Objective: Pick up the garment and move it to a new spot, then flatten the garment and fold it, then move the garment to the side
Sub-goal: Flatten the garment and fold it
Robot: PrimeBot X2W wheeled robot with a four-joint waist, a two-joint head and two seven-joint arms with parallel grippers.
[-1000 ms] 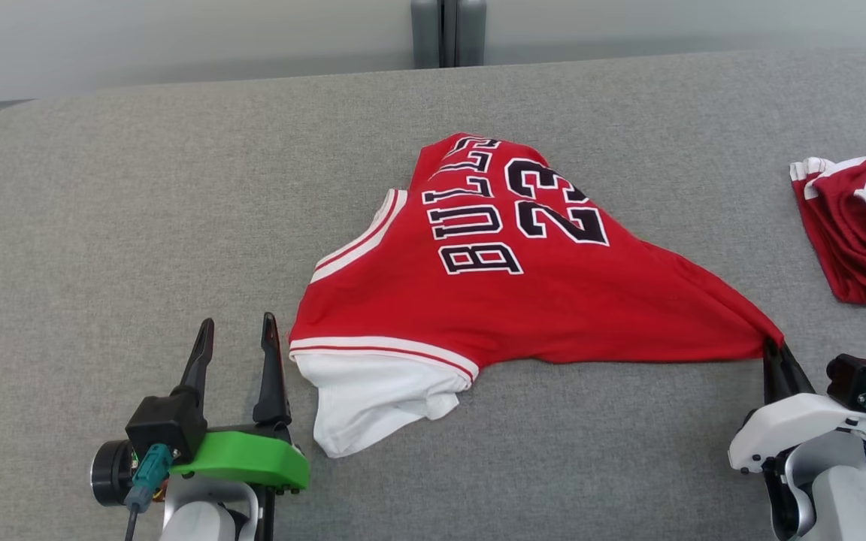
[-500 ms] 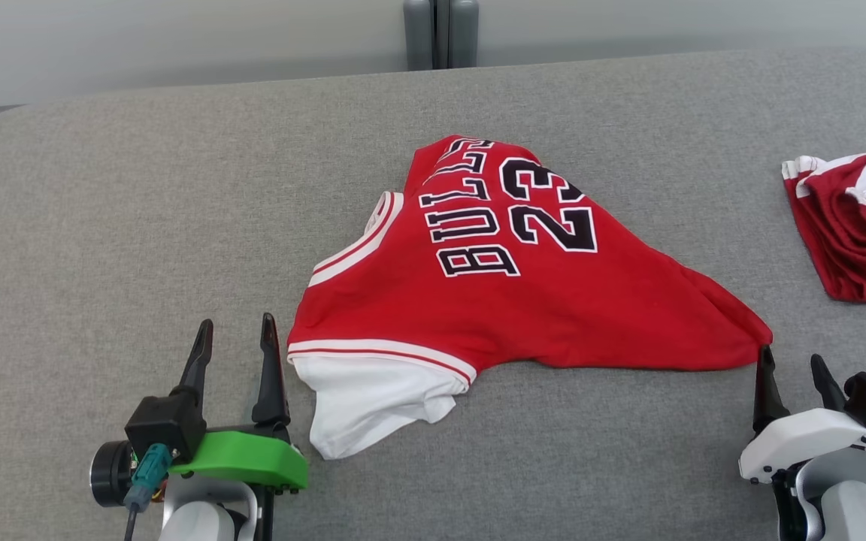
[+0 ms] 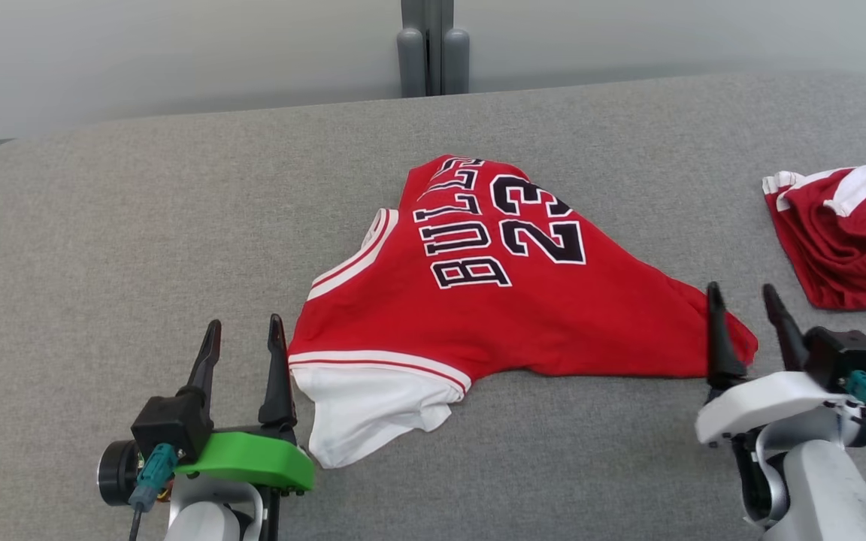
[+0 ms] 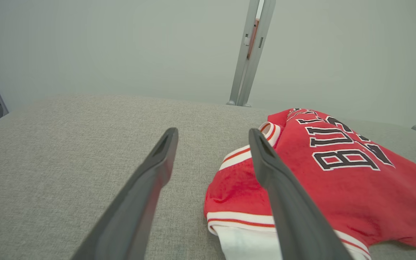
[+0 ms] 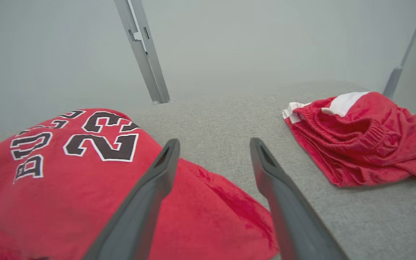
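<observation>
Garment (image 3: 523,315) central on table (image 3: 102,225), right claw (image 3: 740,287) spread at corner, maybe touching

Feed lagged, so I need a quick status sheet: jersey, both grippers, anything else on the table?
jersey: red, rumpled, mid-table, neither flat nor folded
left gripper: open, empty, beside jersey's left edge
right gripper: open, astride jersey's right corner, not gripping it
shorts: red, bunched, far right, apart from jersey
table: grey fabric top
</observation>
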